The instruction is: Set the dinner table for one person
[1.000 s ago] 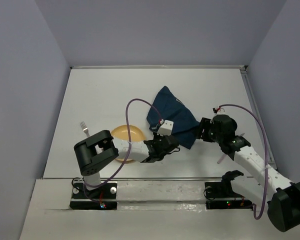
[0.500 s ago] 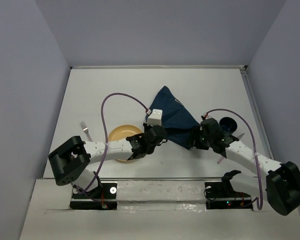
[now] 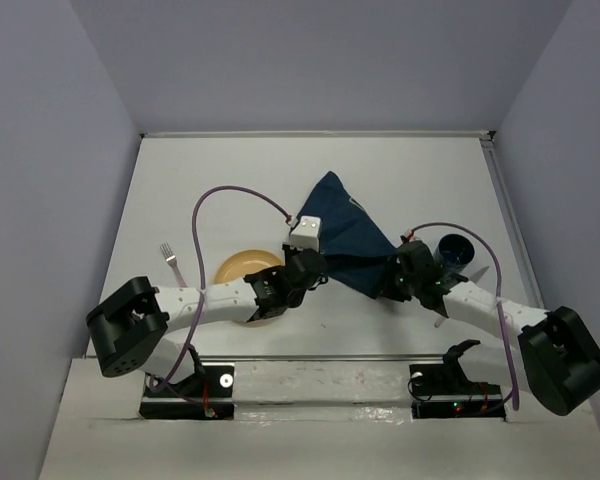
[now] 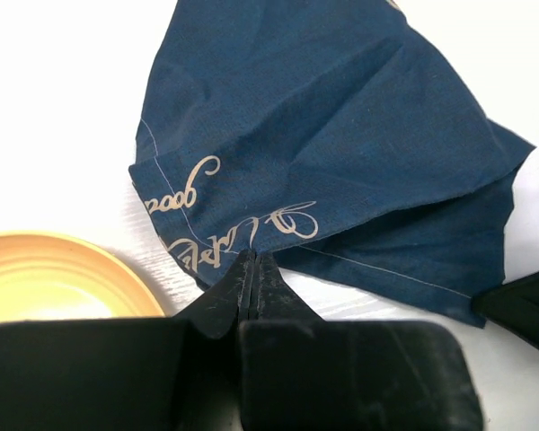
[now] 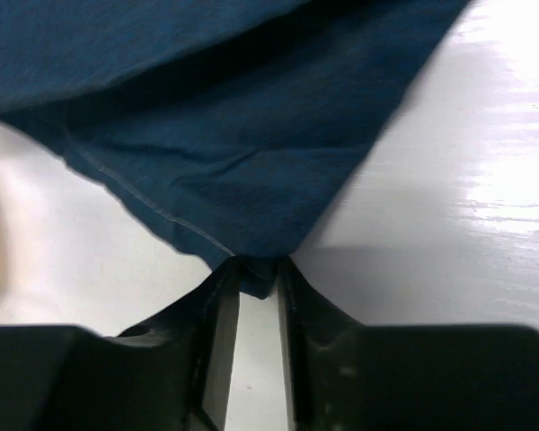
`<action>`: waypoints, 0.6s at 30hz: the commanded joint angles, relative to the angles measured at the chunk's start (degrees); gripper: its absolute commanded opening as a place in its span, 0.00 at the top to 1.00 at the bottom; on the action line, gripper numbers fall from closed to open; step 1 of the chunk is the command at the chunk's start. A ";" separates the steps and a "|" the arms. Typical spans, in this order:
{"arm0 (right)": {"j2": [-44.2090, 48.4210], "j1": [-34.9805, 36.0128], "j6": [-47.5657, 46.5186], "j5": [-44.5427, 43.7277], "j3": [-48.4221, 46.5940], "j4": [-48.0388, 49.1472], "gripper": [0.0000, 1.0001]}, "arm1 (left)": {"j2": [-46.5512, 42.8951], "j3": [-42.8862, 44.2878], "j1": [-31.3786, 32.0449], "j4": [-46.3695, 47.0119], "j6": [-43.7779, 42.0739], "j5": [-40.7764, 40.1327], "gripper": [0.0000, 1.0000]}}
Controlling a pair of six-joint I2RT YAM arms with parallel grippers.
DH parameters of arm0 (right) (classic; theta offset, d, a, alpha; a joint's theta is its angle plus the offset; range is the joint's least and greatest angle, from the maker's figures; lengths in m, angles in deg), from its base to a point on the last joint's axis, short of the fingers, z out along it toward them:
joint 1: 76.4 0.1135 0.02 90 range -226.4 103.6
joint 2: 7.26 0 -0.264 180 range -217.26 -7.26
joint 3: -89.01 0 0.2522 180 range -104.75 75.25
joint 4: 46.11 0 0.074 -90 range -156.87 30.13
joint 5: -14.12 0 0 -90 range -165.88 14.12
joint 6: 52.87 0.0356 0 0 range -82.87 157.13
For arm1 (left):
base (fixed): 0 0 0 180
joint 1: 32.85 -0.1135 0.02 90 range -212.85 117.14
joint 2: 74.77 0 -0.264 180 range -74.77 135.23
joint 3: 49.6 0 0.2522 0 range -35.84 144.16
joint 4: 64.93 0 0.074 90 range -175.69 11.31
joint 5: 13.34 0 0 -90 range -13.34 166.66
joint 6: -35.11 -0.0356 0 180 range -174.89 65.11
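Desk [image 3: 210, 180], white and walled in lavender, carries a crumpled dark blue cloth [image 3: 342, 228] at its centre, peak toward the far wall and broad hem toward the arms. Both near corners of that hem lie directly ahead of a tool, one each side, so the line between them runs left to right across the desk. Left tool [image 4: 254, 269] is pressed fully together at the left corner, beside the script lettering; whether fabric is pinched there cannot be told. Right tool [image 5: 256, 280] stands narrow, its jaws straddling the tip of the right corner, a slim gap showing between them. Both arms reach low and inward, forearms near the surface. Outward lie a yellow plate [image 3: 242, 270] touching the left arm's side, a fork [image 3: 169, 256] further left, and a dark blue cup [image 3: 456, 249] just right of the cloth.
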 commanded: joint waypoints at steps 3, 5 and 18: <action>0.29 0.38 1.87 -4.83 0.89 1.78 0.95 | -3.62 -1.26 -1.55 2.81 -1.43 -0.87 1.00; 3.36 0.38 1.69 -6.85 0.28 0.55 1.00 | -4.32 -0.99 -2.69 2.64 -1.87 -0.35 1.00; 14.53 0.38 -12.26 -29.69 -29.21 -22.65 1.00 | -18.81 9.37 -17.61 -1.84 -8.28 7.20 1.00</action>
